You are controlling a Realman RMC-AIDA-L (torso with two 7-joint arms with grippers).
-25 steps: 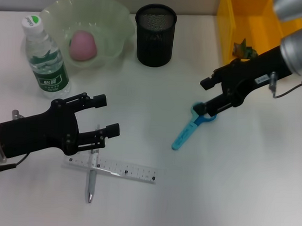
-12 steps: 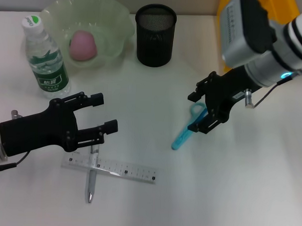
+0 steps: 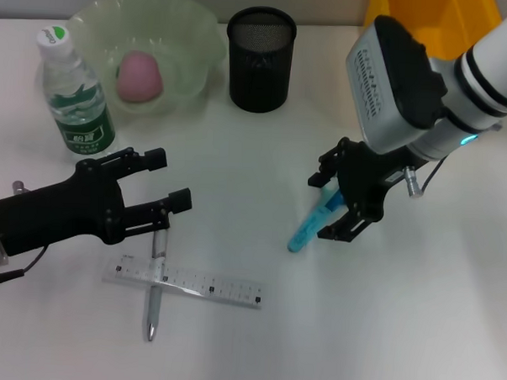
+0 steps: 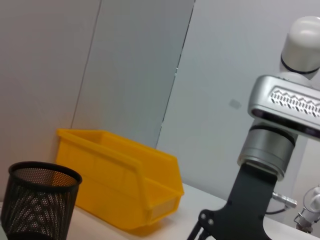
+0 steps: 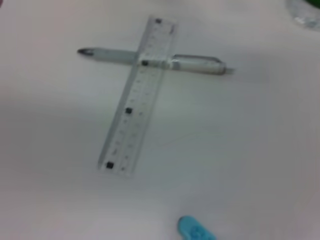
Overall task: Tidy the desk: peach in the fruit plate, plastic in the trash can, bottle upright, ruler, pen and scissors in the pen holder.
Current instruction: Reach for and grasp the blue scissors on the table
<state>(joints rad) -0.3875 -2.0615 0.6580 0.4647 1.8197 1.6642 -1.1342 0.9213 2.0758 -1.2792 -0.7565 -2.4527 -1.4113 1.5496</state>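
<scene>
The light blue scissors (image 3: 307,228) lie on the white desk (image 3: 416,332), their tip (image 5: 196,230) showing in the right wrist view. My right gripper (image 3: 329,205) hangs open over their handle end, one finger on each side. The clear ruler (image 3: 186,282) (image 5: 137,95) lies across the silver pen (image 3: 154,299) (image 5: 195,63). My left gripper (image 3: 171,180) is open just above the pen's upper end, holding nothing. The peach (image 3: 139,76) sits in the green fruit plate (image 3: 196,26). The bottle (image 3: 77,94) stands upright beside it. The black pen holder (image 3: 260,60) (image 4: 37,200) stands behind. The plastic is hidden.
The yellow trash can (image 3: 429,21) (image 4: 120,182) stands at the back right, partly behind my right arm (image 3: 410,79). A grey wall rises behind the desk in the left wrist view.
My right gripper has moved lower over the scissors' handles, now covering them. The left gripper has shifted slightly back and left. The scissors, ruler and pen lie where they were.
</scene>
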